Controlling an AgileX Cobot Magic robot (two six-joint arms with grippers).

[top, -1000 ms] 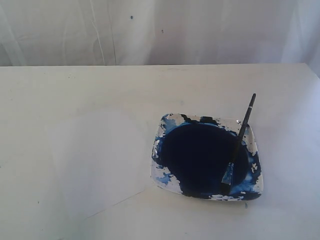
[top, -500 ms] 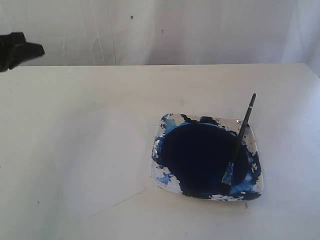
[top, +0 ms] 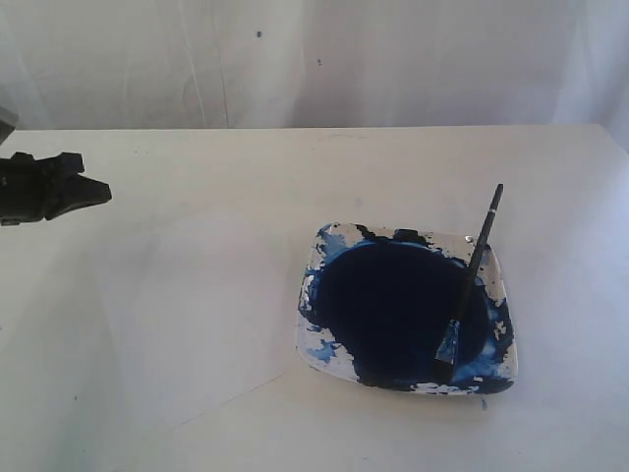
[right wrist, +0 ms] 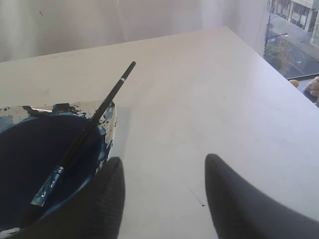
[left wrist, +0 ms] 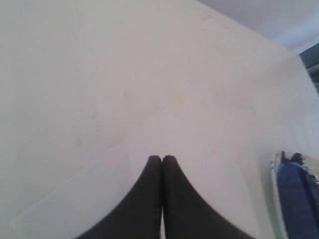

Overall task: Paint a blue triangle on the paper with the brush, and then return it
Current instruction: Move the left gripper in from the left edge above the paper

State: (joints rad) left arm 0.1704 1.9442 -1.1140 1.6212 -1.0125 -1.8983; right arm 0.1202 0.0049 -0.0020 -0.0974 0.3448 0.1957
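**Black gripper came in from the left; brush not yet lifted**

Left gripper [top: 86, 192] hovered above the white table [top: 295, 167] at its far-left edge. The left wrist view showed its fingertips pressed together on nothing. It was well apart from the dish, so probably set to steady the sheet or just to wait.

Paper [top: 187, 324] lay flat between that gripper and the dish, barely showing against the table. It carried no blue triangle yet, so the painting looked unstarted.

Dish [top: 326, 239] sat right of centre, holding a dark navy pool. The brush [top: 470, 275] leaned in it, bristles down in the paint and handle propped over the far rim. That kept the tip loaded and left the handle free to grasp.

Right gripper [right wrist: 164, 172] was out of the exterior view. In its wrist view the jaws stood wide apart and empty, just beside the dish edge and near the brush. It looked lined up for a pick.

Change: a second earlier no arm showed in the exterior view. Half a second earlier the left gripper was at the upper-left edge; by now it was lower and further in. Brush, dish and paper had not shifted.
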